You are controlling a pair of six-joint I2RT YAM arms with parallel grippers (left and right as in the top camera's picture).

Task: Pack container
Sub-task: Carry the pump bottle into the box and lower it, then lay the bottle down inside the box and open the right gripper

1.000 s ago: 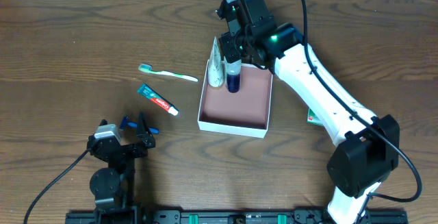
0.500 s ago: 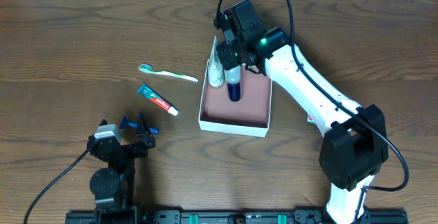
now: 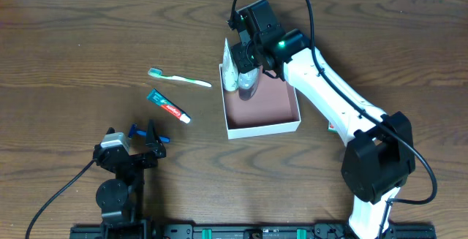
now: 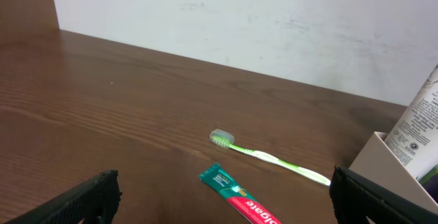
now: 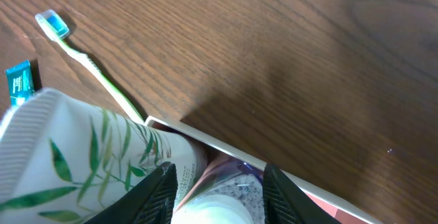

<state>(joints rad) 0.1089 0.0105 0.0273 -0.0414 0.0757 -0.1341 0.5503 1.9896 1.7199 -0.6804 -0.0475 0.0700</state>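
Note:
The container (image 3: pixel 267 128), a shallow white-walled box with a reddish-brown floor, lies at the table's middle, turned slightly askew. A white tube with green leaves (image 3: pixel 230 67) leans in its far left corner. My right gripper (image 3: pixel 248 62) is over that corner, part open around a white-capped bottle (image 3: pixel 247 87) standing inside next to the tube. In the right wrist view the fingers (image 5: pixel 156 190) flank the bottle's cap (image 5: pixel 219 209), beside the tube (image 5: pixel 89 148). My left gripper (image 3: pixel 144 138) is open and empty near the front left.
A green toothbrush (image 3: pixel 179 78) and a toothpaste tube (image 3: pixel 168 106) lie on the table left of the container; both show in the left wrist view (image 4: pixel 267 157) (image 4: pixel 239 198). A green-and-white soap box (image 3: pixel 333 128) peeks out under the right arm.
The container has swung: its near end slid to the right and it sits askew. The right gripper moved down a second ago and has since held still. The left arm is unmoved.

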